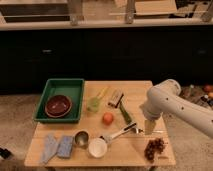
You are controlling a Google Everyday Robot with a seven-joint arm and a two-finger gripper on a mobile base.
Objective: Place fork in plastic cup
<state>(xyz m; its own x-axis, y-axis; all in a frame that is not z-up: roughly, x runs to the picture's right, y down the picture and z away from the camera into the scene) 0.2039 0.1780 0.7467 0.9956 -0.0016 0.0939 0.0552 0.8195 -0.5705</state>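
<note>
Camera view, single entry. We list a wooden table [60, 161] with these items:

- Green tray [44, 100] at the left rear, holding a dark red bowl [58, 105].
- Plastic cup [93, 104], translucent light green, upright just right of the tray.
- Orange round fruit [108, 118] near the table's middle, with a long green vegetable [125, 114] to its right.
- Metal cup [81, 138] and white round cup [97, 147] side by side near the front edge.
- Blue cloth [50, 148] at the front left.
- White-handled utensil [117, 134] lying diagonally beside the white cup.
- Fork [155, 132], thin and silver, flat on the table at the right, well apart from the plastic cup.
- Dark grapes [155, 148] at the front right.

The gripper [148, 128] points down at the fork's middle, on a white arm [167, 100] that enters from the right. We cannot tell whether it is spread, closed or gripping the fork.
</note>
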